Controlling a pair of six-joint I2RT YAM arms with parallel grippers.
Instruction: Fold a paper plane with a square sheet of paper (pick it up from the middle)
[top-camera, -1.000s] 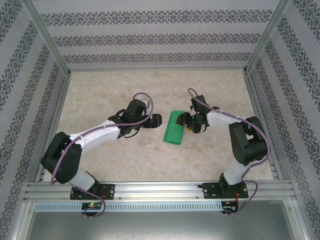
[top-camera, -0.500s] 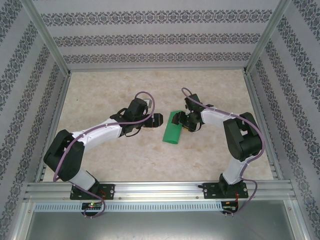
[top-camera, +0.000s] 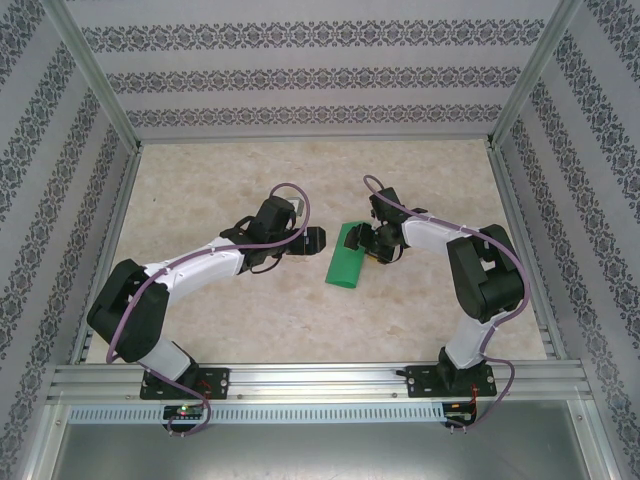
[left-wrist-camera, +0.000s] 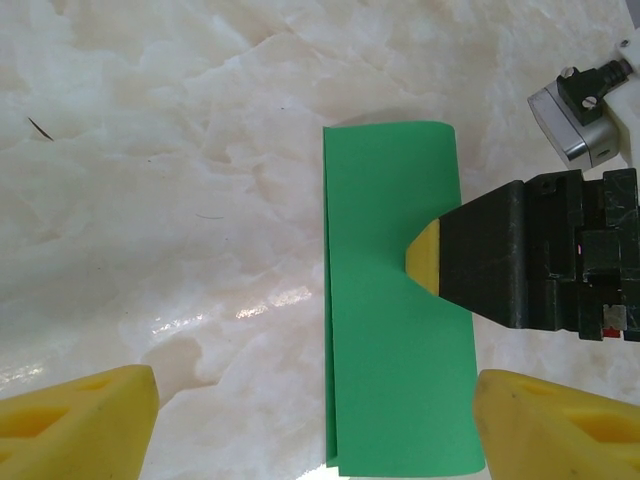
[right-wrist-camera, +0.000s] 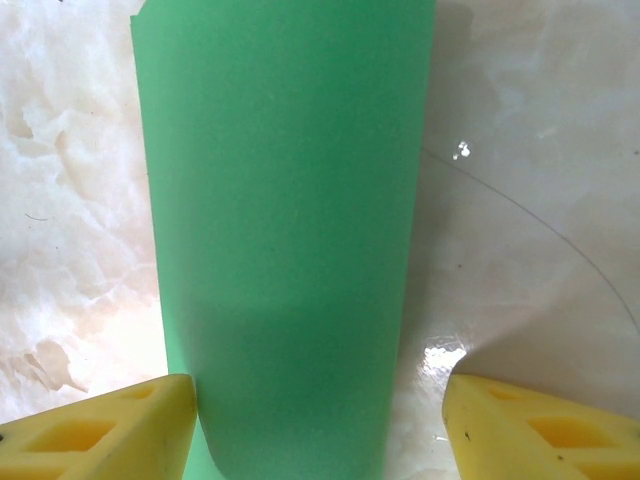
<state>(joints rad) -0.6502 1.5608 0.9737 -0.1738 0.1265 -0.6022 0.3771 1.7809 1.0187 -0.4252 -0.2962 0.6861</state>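
Note:
The square sheet of paper (top-camera: 343, 268), bright green, lies on the table folded over into a narrow strip, its two loose edges stacked on one side (left-wrist-camera: 395, 330). My left gripper (top-camera: 316, 240) hovers just left of the strip, open, its yellow fingertips (left-wrist-camera: 80, 420) spread wide with nothing between them (left-wrist-camera: 315, 430). My right gripper (top-camera: 357, 240) is at the strip's far right edge, open (right-wrist-camera: 320, 430). The curved fold of the paper (right-wrist-camera: 285, 230) runs between its fingers. One yellow-tipped finger (left-wrist-camera: 428, 260) rests on the paper's folded side.
The pale marble-patterned tabletop (top-camera: 250, 310) surrounds the paper. Patterned walls and an aluminium frame (top-camera: 310, 138) enclose the table at the back and sides. The arm bases sit on the rail (top-camera: 320, 380) at the near edge.
My right gripper has moved slightly left at the paper, and the green strip looks narrower than a second ago. The left arm has barely moved, its jaws a little less wide.

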